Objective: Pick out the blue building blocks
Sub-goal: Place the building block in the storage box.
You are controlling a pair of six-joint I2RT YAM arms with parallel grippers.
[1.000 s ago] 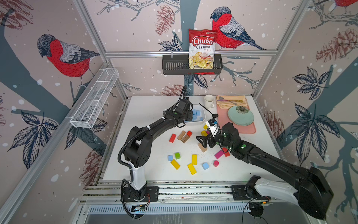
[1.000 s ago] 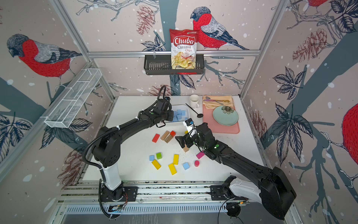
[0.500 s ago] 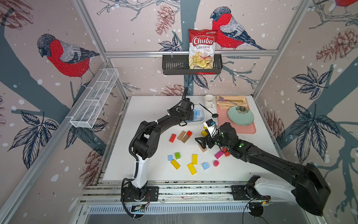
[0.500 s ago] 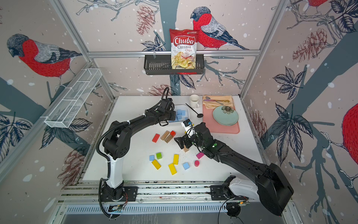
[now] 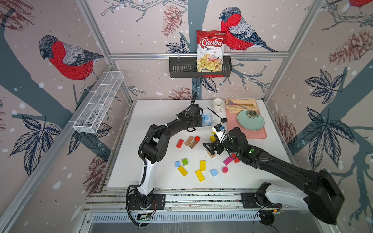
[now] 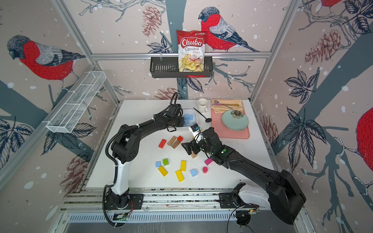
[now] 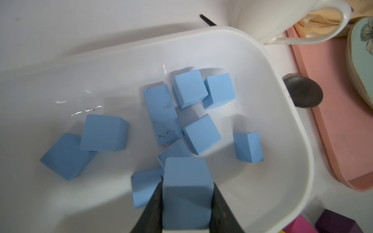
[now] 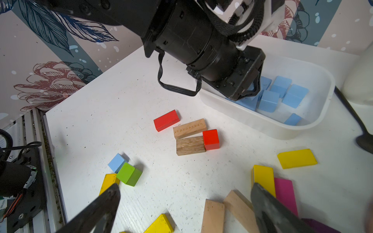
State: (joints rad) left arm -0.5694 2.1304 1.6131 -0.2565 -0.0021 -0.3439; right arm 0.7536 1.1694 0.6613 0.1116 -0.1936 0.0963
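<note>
The left fingers (image 7: 156, 203) clench a blue block (image 7: 186, 191) low over the white tub (image 7: 282, 171). The tub stands at the far middle of the counter (image 5: 149, 113), just left of the mug (image 5: 218, 105). More blue blocks (image 7: 201, 134) lie inside the tub. The right fingers (image 8: 103, 207) are spread wide and empty above tan blocks (image 8: 214, 215) at mid-counter. On the near side, a loose blue cube (image 5: 177, 163) lies beside a green block (image 5: 184, 161). Another blue cube (image 5: 214, 172) lies just left of a red cylinder (image 5: 225, 169).
</note>
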